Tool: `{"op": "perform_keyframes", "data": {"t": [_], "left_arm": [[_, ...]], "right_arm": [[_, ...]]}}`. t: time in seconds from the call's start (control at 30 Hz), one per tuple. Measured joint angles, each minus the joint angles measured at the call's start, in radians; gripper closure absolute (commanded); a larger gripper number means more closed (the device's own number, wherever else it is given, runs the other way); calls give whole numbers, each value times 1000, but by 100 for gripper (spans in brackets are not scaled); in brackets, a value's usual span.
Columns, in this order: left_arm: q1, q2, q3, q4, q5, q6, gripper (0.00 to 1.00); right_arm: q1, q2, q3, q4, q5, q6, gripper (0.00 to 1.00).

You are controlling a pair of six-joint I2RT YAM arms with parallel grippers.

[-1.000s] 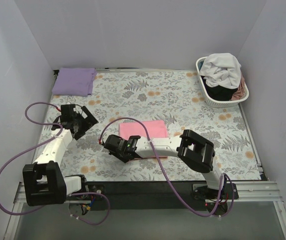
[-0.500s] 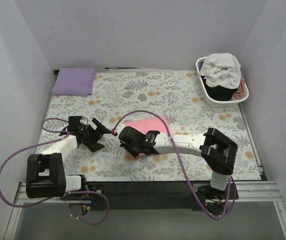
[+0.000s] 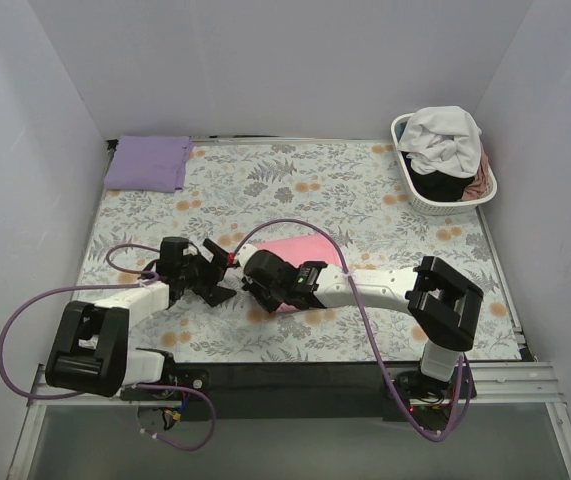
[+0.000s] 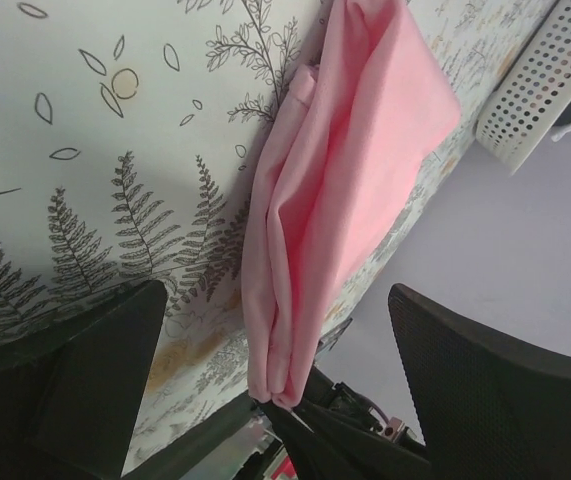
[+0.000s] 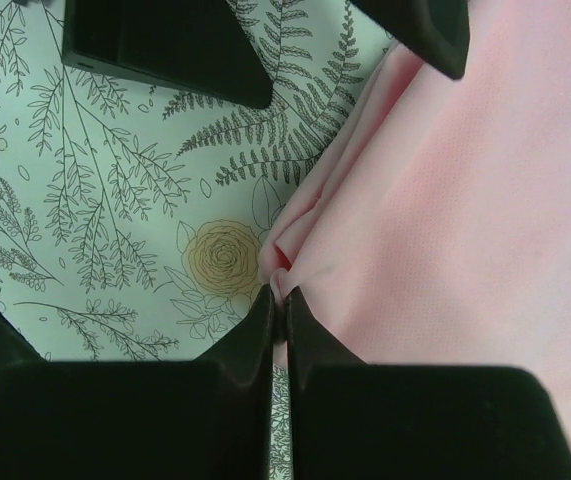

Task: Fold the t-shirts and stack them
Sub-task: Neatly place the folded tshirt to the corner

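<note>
Tees: one pink tee, edge between tight right jaws; one lavender tee; left jaws spread.

- A bench fills the enclosure, spread with a pale cover printed with grey ferns and small orange blooms.
- A plain white back wall rises straight from the bench's far edge.
- The left wall and right wall, just as plain, close in both sides.
- A black strip and a metal rail run along the near edge.
- Below them lies a smooth grey floor.
- The light is soft and even, giving the walls a faint lilac cast.
</note>
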Motion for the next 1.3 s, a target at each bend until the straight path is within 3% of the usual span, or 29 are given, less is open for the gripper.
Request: {"op": "perform_keyframes", "data": {"t": [0.13, 0.27, 0.37, 0.47, 0.53, 0.63, 0.7, 0.87, 0.93, 1.1, 1.23, 1.3], "left_arm": [[-60, 57, 2, 57, -24, -50, 11], [-97, 96, 6, 109, -39, -82, 26], [-115, 116, 8, 130, -51, -95, 32], [-142, 138, 20, 138, -75, -98, 47], [-154, 158, 30, 136, -90, -94, 63], [-164, 182, 36, 131, -118, -76, 87], [-164, 199, 45, 123, -127, -57, 99], [-166, 233, 93, 98, -138, 9, 100], [-166, 242, 121, 68, -151, 43, 100], [-163, 313, 276, -72, -218, 183, 100], [-148, 400, 441, -188, -311, 314, 100], [-137, 444, 525, -245, -364, 372, 100]], "right_arm": [[0, -4, -13, 17, -6, 2, 99], [0, -5, -14, 23, -10, 2, 99], [0, -5, -14, 24, -10, 3, 99], [0, -5, -14, 24, -14, 4, 99], [0, -5, -14, 24, -18, 4, 97], [0, -5, -14, 27, -22, 4, 90], [0, -5, -16, 29, -22, 6, 77], [-2, -6, -19, 34, -18, 10, 43], [-8, -11, -30, 42, -17, 18, 34], [-69, -64, -93, 48, -44, 30, 27], [-199, -165, -179, 43, -85, 39, 26], [-276, -233, -228, 37, -84, 42, 13]]}}
